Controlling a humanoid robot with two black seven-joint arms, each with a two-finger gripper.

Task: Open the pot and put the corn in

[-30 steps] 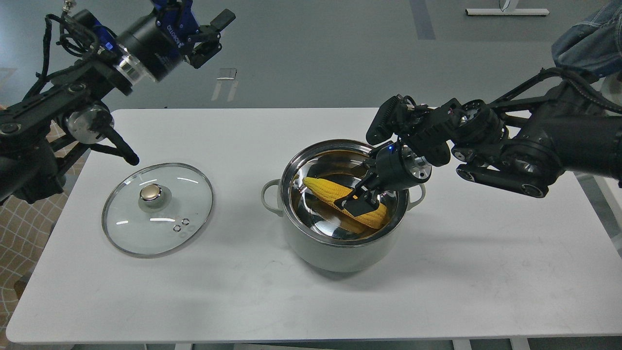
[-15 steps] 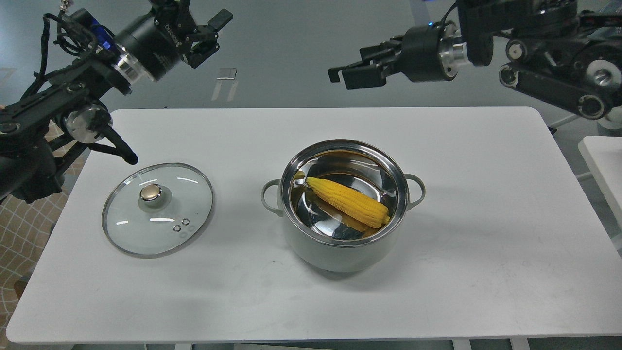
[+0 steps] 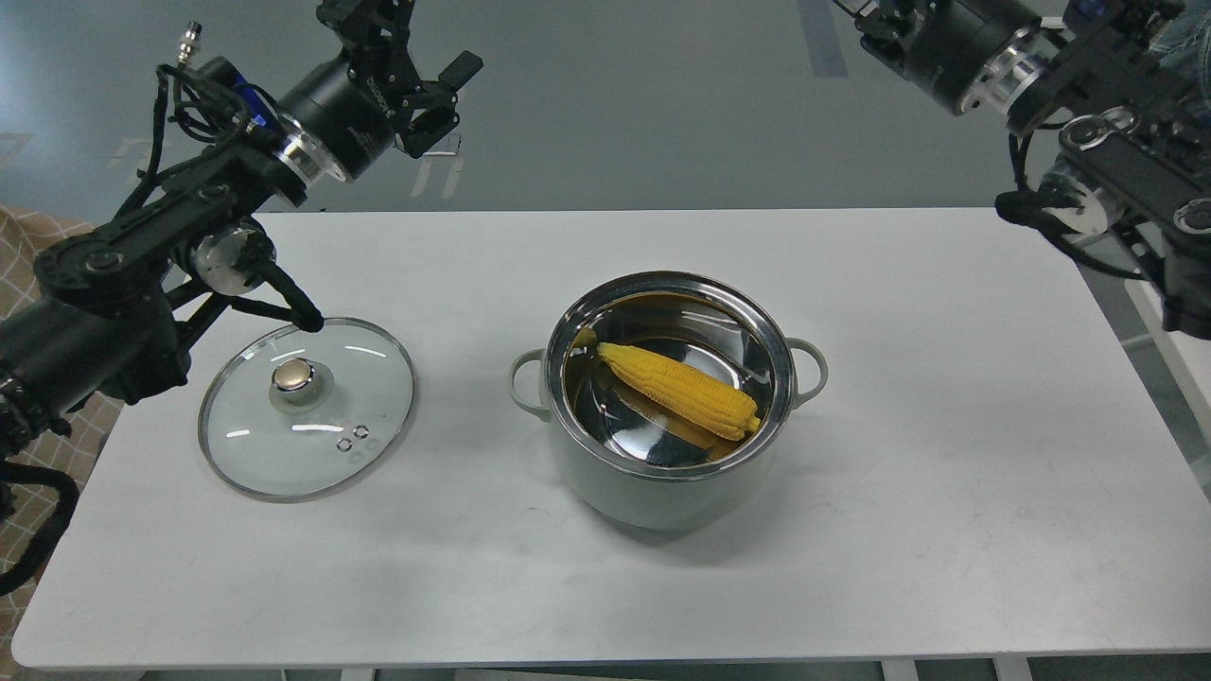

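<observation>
Open pot [image 3: 662, 473] standing near the middle of the white table [image 3: 946, 492], a little toward the right edge. The corn cob [image 3: 679, 390] lies diagonally on the pot's steel floor, tapered tip toward the far left. The glass lid [image 3: 307, 407] rests flat toward the left edge, gold knob [image 3: 293, 376] up. The left gripper [image 3: 437, 104] hangs above the far left corner, fingers parted and holding nothing. The right gripper is cut off by the top of the view; its fingers cannot be told. The cob looks light, stiff and bumpy, best pinched across its thick middle. The lid appears fragile, slick-rimmed; its knob is the evident hold. The pot seems heavier; its loop handles suit lifting.
</observation>
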